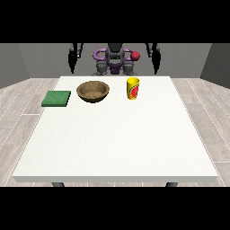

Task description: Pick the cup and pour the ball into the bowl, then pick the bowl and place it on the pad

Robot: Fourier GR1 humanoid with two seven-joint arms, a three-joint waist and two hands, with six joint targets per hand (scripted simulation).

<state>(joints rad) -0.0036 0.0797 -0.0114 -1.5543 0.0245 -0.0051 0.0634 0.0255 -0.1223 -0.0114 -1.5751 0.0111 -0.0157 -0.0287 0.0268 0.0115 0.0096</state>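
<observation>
Right of bowl (93, 91), cup (132, 88) stands upright, mouth up; hands' finger state can't tell.

Large white table (117, 139) filling the middle of the room, dark legs (57, 184) showing under its near edge, pale grey wood-plank floor (18, 117) on either side, plain grey walls (40, 60) behind, even, shadowless light throughout

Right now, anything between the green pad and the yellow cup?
Front view: the brown bowl sits between the green pad and the yellow cup.
</observation>
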